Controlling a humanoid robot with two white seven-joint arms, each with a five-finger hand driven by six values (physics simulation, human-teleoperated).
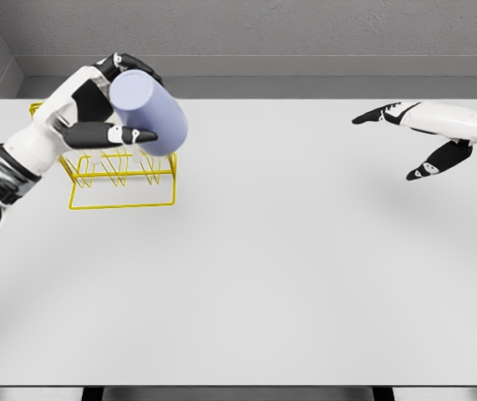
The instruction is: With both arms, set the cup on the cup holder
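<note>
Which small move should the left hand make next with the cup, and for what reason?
Probably move the cup a little to the left and back, over the yellow holder. The left hand grips the cup tilted, higher than the holder's wires and not yet resting on them. The right hand is open, far to the right.

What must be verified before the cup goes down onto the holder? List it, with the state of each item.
1. Left hand grips the cup: ok.
2. Cup is above the yellow cup holder: not ok.
3. Cup's opening faces the prongs: ok.
4. Cup is tilted, not yet seated: not ok.
5. Right hand is open, away from the holder: ok.
6. Holder stands flat on the table: ok.
</note>
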